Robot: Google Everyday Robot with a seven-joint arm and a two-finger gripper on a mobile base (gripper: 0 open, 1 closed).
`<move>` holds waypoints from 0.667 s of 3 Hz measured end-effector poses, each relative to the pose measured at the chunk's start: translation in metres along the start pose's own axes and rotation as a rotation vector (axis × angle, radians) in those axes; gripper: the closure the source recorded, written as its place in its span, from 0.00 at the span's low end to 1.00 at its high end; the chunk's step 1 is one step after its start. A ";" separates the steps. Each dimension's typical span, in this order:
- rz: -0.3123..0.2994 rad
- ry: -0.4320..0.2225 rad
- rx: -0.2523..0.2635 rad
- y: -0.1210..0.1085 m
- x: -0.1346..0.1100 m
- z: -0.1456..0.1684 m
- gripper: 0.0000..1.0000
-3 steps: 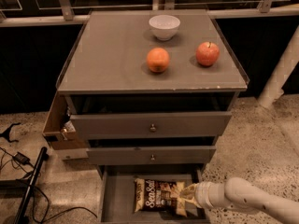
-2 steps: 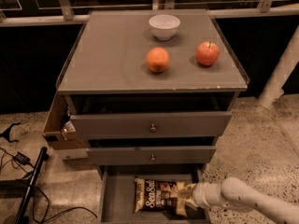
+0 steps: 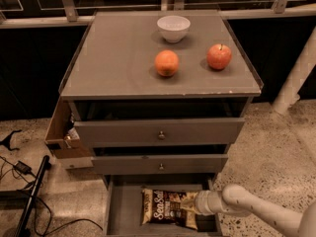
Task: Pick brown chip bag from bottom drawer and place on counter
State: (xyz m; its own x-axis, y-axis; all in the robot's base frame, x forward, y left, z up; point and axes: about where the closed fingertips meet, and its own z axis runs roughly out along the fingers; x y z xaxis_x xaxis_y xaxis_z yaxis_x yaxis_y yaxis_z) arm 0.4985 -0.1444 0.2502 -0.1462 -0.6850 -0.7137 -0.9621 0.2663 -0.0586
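The brown chip bag (image 3: 165,206) lies flat in the open bottom drawer (image 3: 114,211), its white "Sea Salt" lettering facing up. My gripper (image 3: 191,205) reaches in from the right on a white arm (image 3: 247,206) and sits at the bag's cream right end, touching or overlapping it. The counter (image 3: 118,58) is the grey cabinet top above, with a clear raised edge.
On the counter stand a white bowl (image 3: 173,28), an orange (image 3: 167,63) and a red apple (image 3: 219,57). Two knobbed drawers (image 3: 160,132) sit above the bottom drawer, slightly pulled out. A cardboard box (image 3: 61,135) hangs at the cabinet's left. Cables and a black pole (image 3: 29,196) lie on the floor at left.
My arm has shifted slightly left, bringing the gripper a little further over the bag's right end. The bag has not moved.
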 end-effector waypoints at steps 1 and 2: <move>-0.007 -0.007 -0.028 -0.003 0.003 0.019 0.37; -0.013 -0.013 -0.043 -0.004 0.003 0.030 0.14</move>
State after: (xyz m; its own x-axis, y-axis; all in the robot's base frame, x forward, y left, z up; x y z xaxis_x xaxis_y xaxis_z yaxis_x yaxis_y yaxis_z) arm 0.5087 -0.1272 0.2271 -0.1308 -0.6797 -0.7218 -0.9730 0.2278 -0.0381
